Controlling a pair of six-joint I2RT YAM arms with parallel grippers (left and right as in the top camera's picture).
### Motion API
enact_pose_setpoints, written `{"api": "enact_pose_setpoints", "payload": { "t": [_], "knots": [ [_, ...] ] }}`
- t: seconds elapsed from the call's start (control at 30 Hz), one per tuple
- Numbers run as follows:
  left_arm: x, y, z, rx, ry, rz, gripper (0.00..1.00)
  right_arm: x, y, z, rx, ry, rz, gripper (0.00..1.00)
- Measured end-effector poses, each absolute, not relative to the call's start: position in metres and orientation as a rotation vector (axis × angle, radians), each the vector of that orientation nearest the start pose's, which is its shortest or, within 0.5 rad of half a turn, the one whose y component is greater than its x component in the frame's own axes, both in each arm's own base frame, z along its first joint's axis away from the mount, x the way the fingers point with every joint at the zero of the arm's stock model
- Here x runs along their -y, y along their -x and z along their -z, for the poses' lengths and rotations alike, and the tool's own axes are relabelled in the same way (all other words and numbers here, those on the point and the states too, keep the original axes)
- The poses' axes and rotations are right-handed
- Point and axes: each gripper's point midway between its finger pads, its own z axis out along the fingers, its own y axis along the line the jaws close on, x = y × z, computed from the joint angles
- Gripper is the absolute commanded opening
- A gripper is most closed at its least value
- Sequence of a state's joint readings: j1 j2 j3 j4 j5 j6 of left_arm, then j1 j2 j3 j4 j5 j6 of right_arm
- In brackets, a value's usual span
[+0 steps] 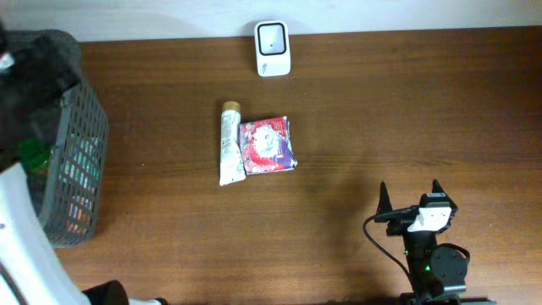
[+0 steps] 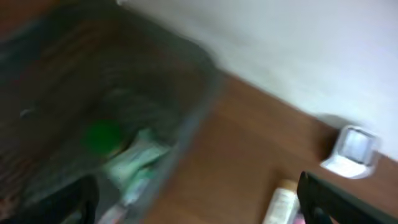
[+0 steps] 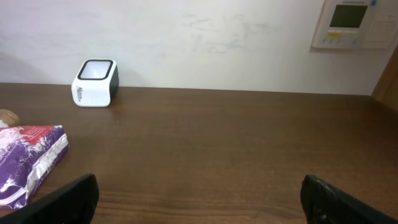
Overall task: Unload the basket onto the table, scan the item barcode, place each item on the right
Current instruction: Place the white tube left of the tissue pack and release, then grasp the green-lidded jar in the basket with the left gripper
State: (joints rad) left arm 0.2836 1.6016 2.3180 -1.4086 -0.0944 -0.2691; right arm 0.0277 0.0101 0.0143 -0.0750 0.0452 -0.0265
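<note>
Brown wooden worktop (image 1: 381,110). Near right edge: right gripper (image 1: 410,190), fingers spread, empty. Mid-worktop: tube (image 1: 229,144) touching packet (image 1: 268,146). Far edge: scanner (image 1: 273,48). Left edge: basket (image 1: 80,161), left gripper (image 2: 199,208) over it, fingers wide apart. Wall panel (image 3: 351,25) only in right wrist view.
</note>
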Motion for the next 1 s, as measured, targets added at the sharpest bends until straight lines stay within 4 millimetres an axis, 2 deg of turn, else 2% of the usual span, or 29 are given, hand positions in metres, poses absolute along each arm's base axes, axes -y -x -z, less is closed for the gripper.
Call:
{"api": "enact_pose_setpoints", "payload": {
  "t": [0.03, 0.07, 0.1, 0.13, 0.17, 0.23, 0.3, 0.37, 0.4, 0.6, 0.63, 0.7, 0.8, 0.93, 1.0],
  "knots": [
    [-0.142, -0.329, -0.422, -2.163, 0.757, -0.169, 0.99, 0.001, -0.246, -0.160, -1.642, 0.009, 0.036, 0.99],
    [-0.177, -0.313, -0.416, -2.143, 0.878, -0.238, 1.00, 0.001, -0.246, -0.160, -1.642, 0.010, 0.036, 0.99],
    [-0.197, -0.302, -0.410, -2.134, 0.951, -0.276, 0.99, 0.001, -0.246, -0.160, -1.642, 0.010, 0.036, 0.99],
    [-0.220, -0.292, -0.396, -2.144, 1.043, -0.301, 1.00, 0.001, -0.246, -0.160, -1.642, 0.010, 0.036, 0.98],
    [-0.233, -0.290, -0.380, -2.179, 1.077, -0.296, 1.00, 0.001, -0.246, -0.160, -1.642, 0.010, 0.036, 0.98],
    [-0.238, -0.301, -0.346, -2.301, 1.032, -0.211, 0.99, 0.001, -0.246, -0.160, -1.642, 0.009, 0.037, 0.98],
    [-0.241, -0.317, -0.261, -2.544, 1.058, -0.083, 1.00, 0.001, -0.246, -0.160, -1.642, 0.010, 0.037, 0.99],
    [-0.239, -0.319, -0.218, -2.657, 1.083, -0.022, 0.98, 0.001, -0.246, -0.160, -1.642, 0.010, 0.037, 0.99],
    [-0.240, -0.320, -0.201, -2.698, 1.096, -0.001, 0.99, 0.001, -0.246, -0.160, -1.642, 0.010, 0.036, 0.99],
    [-0.254, -0.335, -0.127, -2.835, 1.114, 0.071, 0.99, 0.001, -0.246, -0.160, -1.642, 0.011, 0.037, 0.99],
    [-0.257, -0.339, -0.118, -2.839, 1.114, 0.076, 0.99, 0.001, -0.246, -0.160, -1.642, 0.010, 0.036, 0.98],
    [-0.275, -0.358, -0.108, -2.770, 1.089, 0.040, 0.99, 0.001, -0.246, -0.160, -1.642, 0.010, 0.036, 0.99],
    [-0.298, -0.383, -0.115, -2.648, 1.037, -0.023, 0.99, 0.001, -0.246, -0.160, -1.642, 0.010, 0.036, 0.99],
    [-0.319, -0.390, -0.118, -2.589, 1.032, -0.141, 0.98, 0.001, -0.246, -0.160, -1.642, 0.010, 0.036, 0.98],
    [-0.323, -0.387, -0.099, -2.626, 1.054, -0.168, 0.89, 0.001, -0.246, -0.160, -1.642, 0.010, 0.036, 0.99]
  ]
}}
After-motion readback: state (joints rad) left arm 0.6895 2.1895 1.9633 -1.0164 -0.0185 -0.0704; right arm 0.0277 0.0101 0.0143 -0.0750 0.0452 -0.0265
